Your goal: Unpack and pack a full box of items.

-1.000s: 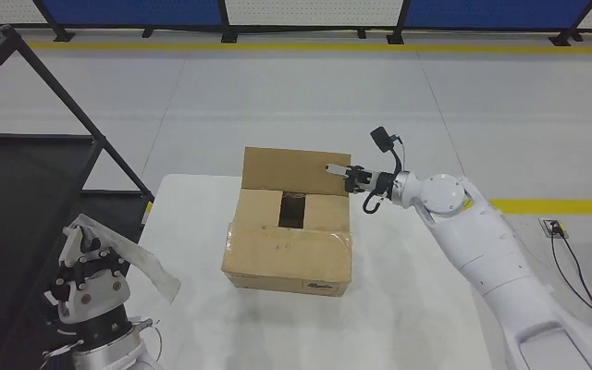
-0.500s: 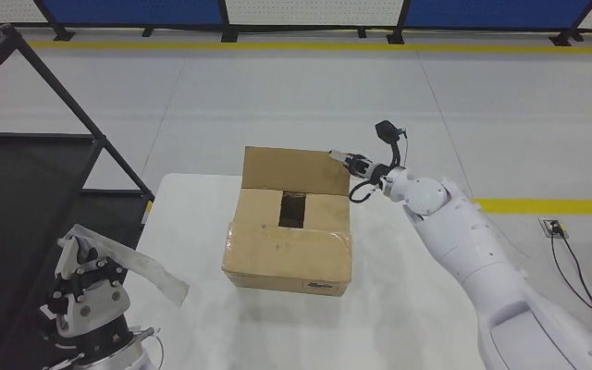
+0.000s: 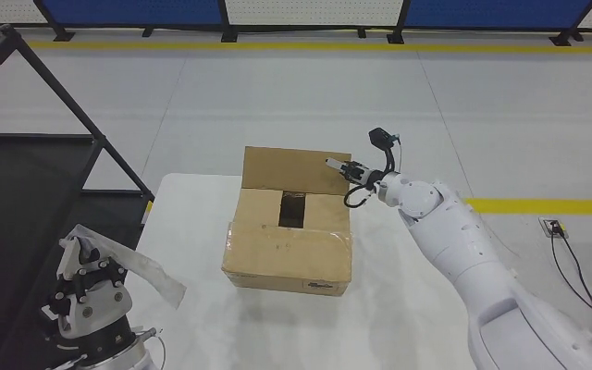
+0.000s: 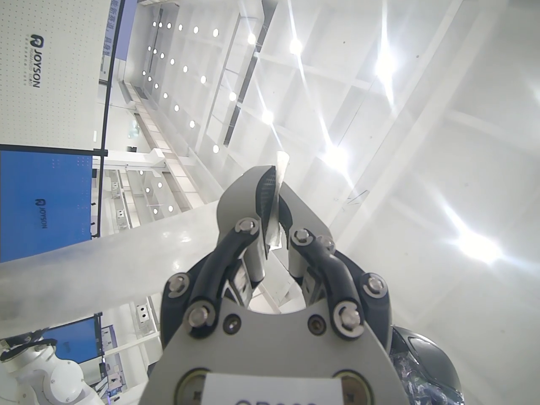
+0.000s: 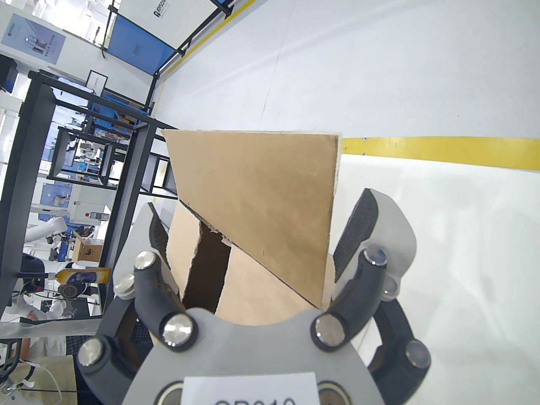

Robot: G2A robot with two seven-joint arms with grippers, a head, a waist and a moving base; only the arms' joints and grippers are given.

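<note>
A brown cardboard box (image 3: 289, 248) stands in the middle of the white table. Its far flap (image 3: 296, 169) stands upright, and a dark gap (image 3: 292, 210) shows between the top flaps. My right gripper (image 3: 335, 165) is at the far flap's right corner. It is open, and the flap (image 5: 261, 195) sits between its fingers without being clamped. My left gripper (image 3: 81, 252) is off the table's near left corner, pointing upward. It is shut on a translucent tape strip (image 3: 148, 273), pinched between the fingertips in the left wrist view (image 4: 276, 195).
A black metal rack (image 3: 55, 176) stands beside the table's left side, close to my left arm. Bare table (image 3: 416, 305) lies right of and in front of the box. Beyond the far edge is open floor with a yellow line (image 3: 527, 205).
My right gripper shifted a little along the far flap's right corner, up and back again. My left gripper stayed about where it was with the tape strip. The box has not moved.
</note>
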